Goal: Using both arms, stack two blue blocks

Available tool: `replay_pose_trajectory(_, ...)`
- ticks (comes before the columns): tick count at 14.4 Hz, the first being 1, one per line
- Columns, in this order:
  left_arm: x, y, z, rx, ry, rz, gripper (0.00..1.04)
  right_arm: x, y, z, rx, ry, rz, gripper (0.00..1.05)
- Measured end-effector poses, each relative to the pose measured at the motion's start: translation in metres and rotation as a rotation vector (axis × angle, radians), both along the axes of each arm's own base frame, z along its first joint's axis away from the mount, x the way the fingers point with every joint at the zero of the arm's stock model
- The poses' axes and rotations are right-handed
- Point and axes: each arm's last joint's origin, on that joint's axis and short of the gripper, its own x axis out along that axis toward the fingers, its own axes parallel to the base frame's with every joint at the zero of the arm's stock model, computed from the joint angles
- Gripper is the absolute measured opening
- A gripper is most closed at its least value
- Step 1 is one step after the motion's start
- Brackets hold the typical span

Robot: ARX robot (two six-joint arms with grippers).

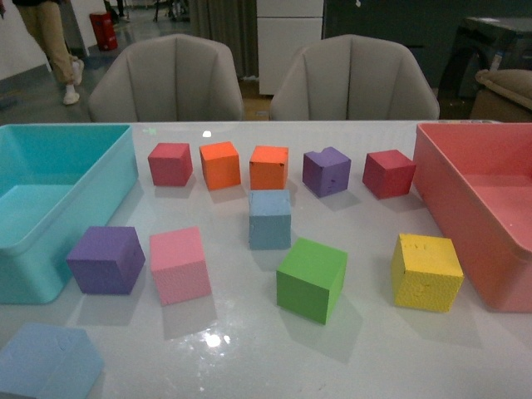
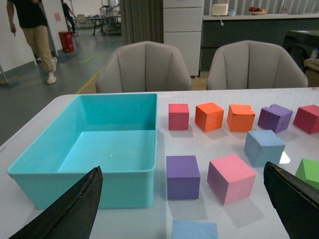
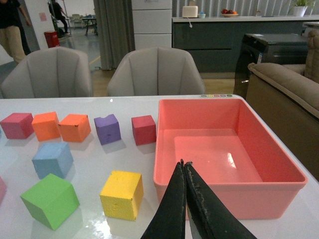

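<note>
One blue block (image 1: 270,219) (image 2: 264,147) (image 3: 52,160) stands mid-table, just in front of the orange cubes. A second blue block (image 1: 46,362) (image 2: 195,230) lies at the near left corner, partly cut off by the picture's edge. Neither arm shows in the front view. My left gripper (image 2: 182,199) is open, its black fingers (image 2: 75,209) spread wide above the near blue block, with the turquoise bin beyond them. My right gripper (image 3: 183,167) is shut and holds nothing; it hovers in front of the pink bin's near wall.
A turquoise bin (image 1: 112,179) sits at the left and a pink bin (image 1: 436,179) at the right. Between them stand red (image 1: 170,163), two orange (image 1: 220,165), purple (image 1: 326,171), dark red (image 1: 388,173), purple (image 1: 105,259), pink (image 1: 179,264), green (image 1: 312,278) and yellow (image 1: 426,271) cubes. Two grey chairs (image 1: 166,79) are behind the table.
</note>
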Motion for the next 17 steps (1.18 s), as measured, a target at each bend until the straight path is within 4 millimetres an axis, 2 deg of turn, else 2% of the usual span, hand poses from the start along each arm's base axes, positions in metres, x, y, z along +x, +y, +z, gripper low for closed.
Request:
replay_pose_trajectory(6, 0.000, 0.000, 0.000, 0.000, 0.000, 0.000, 0.98, -0.007, 0.000, -0.013, 0.000, -0.005, 0.001, 0.02)
replay_pose_trajectory(7, 0.000, 0.000, 0.000, 0.000, 0.000, 0.000, 0.98, -0.015, 0.000, -0.018, -0.001, 0.040, 0.002, 0.02)
replay_pose_trajectory(8, 0.000, 0.000, 0.000, 0.000, 0.000, 0.000, 0.98, -0.018, 0.000, -0.012, -0.001, -0.026, 0.001, 0.02)
replay_pose_trajectory(13, 0.000, 0.000, 0.000, 0.000, 0.000, 0.000, 0.98, -0.018, 0.000, -0.015, -0.001, -0.005, 0.001, 0.02)
replay_pose_trajectory(17, 0.000, 0.000, 0.000, 0.000, 0.000, 0.000, 0.98, -0.018, 0.000, -0.015, -0.002, -0.004, 0.001, 0.62)
